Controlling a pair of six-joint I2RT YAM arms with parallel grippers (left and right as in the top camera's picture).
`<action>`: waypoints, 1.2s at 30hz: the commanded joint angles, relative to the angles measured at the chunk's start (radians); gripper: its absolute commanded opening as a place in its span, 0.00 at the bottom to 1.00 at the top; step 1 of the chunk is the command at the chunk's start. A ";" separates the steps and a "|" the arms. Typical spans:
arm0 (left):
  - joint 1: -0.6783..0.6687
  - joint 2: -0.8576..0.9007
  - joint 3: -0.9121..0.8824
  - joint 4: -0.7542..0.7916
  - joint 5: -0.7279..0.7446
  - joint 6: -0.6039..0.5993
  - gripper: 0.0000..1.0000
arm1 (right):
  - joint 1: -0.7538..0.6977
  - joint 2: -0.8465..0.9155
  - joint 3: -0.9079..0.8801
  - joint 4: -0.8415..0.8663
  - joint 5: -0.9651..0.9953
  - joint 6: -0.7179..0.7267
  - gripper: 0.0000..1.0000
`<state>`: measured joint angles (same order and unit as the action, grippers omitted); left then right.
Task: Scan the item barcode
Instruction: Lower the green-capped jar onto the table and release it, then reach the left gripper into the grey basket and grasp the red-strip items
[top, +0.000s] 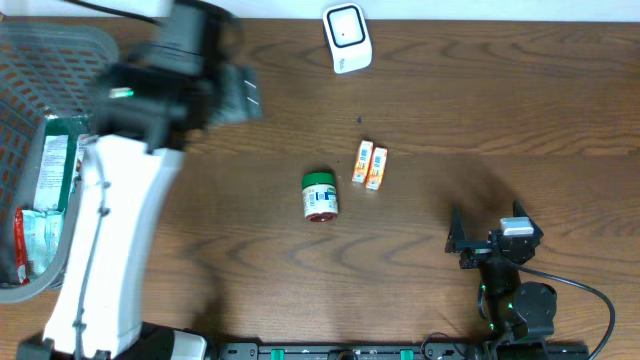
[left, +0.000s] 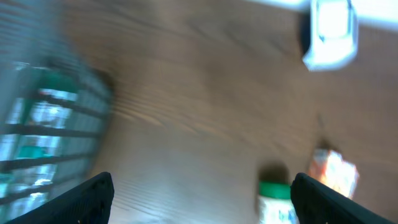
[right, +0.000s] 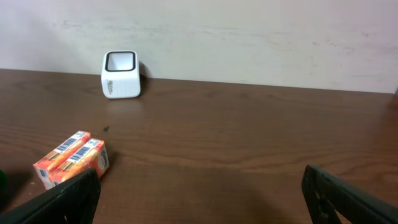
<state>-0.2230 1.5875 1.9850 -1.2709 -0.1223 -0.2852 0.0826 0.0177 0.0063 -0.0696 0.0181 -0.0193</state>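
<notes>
A white barcode scanner (top: 346, 37) (left: 329, 31) (right: 121, 74) stands at the far edge of the wooden table. A small jar with a green lid (top: 320, 195) (left: 277, 199) lies near the middle. Two orange boxes (top: 369, 165) (left: 333, 174) (right: 71, 158) lie side by side just right of it. My left gripper (top: 235, 95) (left: 202, 205) hovers open and empty over the table's left part, blurred in both views, with the jar beside its right finger. My right gripper (top: 487, 228) (right: 199, 199) rests open and empty low at the front right, facing the scanner.
A grey mesh basket (top: 40, 60) (left: 43, 124) holding several packets (top: 45, 185) stands at the table's left edge, under and beside the left arm. A black cable (top: 590, 300) loops by the right arm's base.
</notes>
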 joint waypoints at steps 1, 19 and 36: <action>0.184 -0.001 0.053 -0.005 -0.070 0.041 0.91 | 0.007 -0.003 -0.001 -0.003 -0.001 -0.012 0.99; 0.796 0.131 -0.016 -0.024 -0.074 0.093 0.95 | 0.007 -0.003 -0.001 -0.003 -0.001 -0.012 0.99; 0.908 0.239 -0.354 0.105 -0.131 0.303 0.99 | 0.007 -0.003 -0.001 -0.003 -0.001 -0.012 0.99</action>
<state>0.6834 1.8275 1.6741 -1.1912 -0.1947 -0.0456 0.0826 0.0177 0.0063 -0.0696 0.0181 -0.0193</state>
